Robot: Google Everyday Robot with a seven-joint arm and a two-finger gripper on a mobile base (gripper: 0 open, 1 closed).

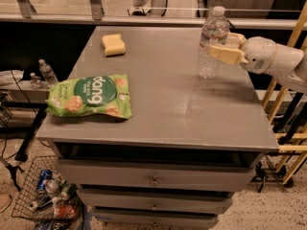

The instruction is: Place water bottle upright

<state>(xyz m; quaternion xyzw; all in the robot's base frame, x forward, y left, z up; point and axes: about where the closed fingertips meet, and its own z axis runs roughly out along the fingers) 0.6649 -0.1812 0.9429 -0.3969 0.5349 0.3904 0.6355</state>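
The water bottle is clear ribbed plastic with a white cap. It stands upright on the grey cabinet top, near the far right corner. My gripper reaches in from the right at the bottle's mid-height, with one tan finger across the front of the bottle and the other behind it. The gripper is shut on the bottle. The bottle's base rests on the cabinet top.
A green snack bag lies at the left front of the top and a yellow sponge at the far left. Two small bottles stand beyond the left edge. A wire basket of cans sits on the floor at left. A yellow frame stands at right.
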